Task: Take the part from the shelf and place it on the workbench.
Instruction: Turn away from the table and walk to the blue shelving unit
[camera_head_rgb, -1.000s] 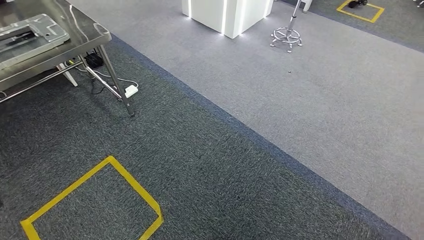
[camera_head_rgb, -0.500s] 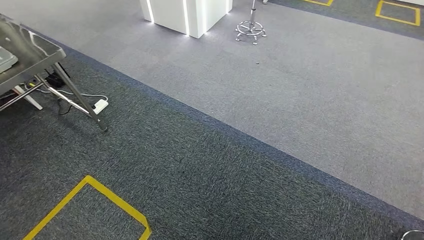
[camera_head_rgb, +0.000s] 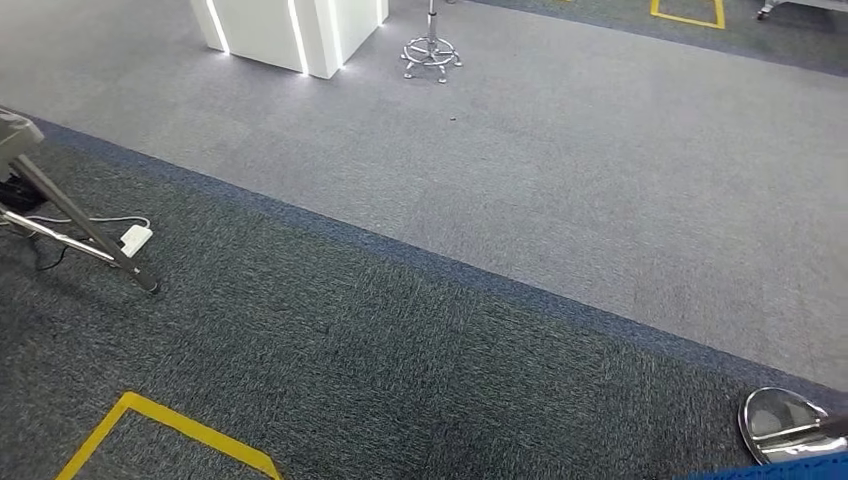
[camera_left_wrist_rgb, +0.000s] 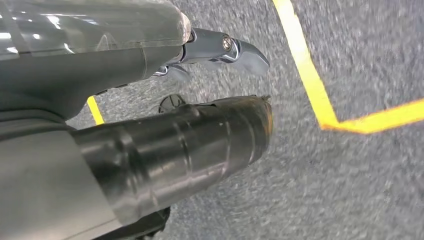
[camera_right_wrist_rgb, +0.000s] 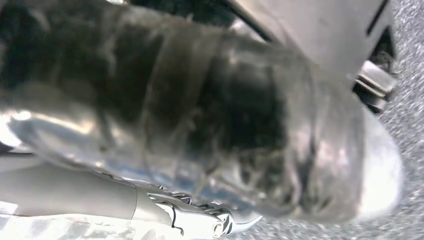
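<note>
Down at the near left of the head view, a corner of yellow tape (camera_head_rgb: 180, 428) lies on the dark carpet (camera_head_rgb: 400, 350). Farther left stands a steel table (camera_head_rgb: 15, 128), of which just one corner and a slanted leg (camera_head_rgb: 85, 225) can be seen. A white plug block (camera_head_rgb: 135, 239) lies on the floor just beside that leg. A bluish strip (camera_head_rgb: 480, 280) runs slantwise across the floor and parts the dark carpet from the paler grey carpet (camera_head_rgb: 600, 180) beyond it. At the far left is a white cabinet (camera_head_rgb: 265, 30) with lit upright strips, and just right of it a chrome stool base (camera_head_rgb: 431, 55). A second yellow tape outline (camera_head_rgb: 687, 15) lies at the far right. At the near right corner is a shiny chrome disc (camera_head_rgb: 785, 422), with a blue edge (camera_head_rgb: 790, 468) below it (what it belongs to I cannot tell).

The left hand (camera_left_wrist_rgb: 165, 145) hangs above the carpet and a yellow tape line (camera_left_wrist_rgb: 310, 75). Its thick thumb and its fingers (camera_left_wrist_rgb: 225, 47) are apart, with nothing between them. The right hand (camera_right_wrist_rgb: 200, 115) is blurred and very close to its camera (a silvery finger (camera_right_wrist_rgb: 200, 222) lies along one side), so I cannot tell how far its fingers are spread or whether it has hold of anything.

Where the part is, I cannot tell.
</note>
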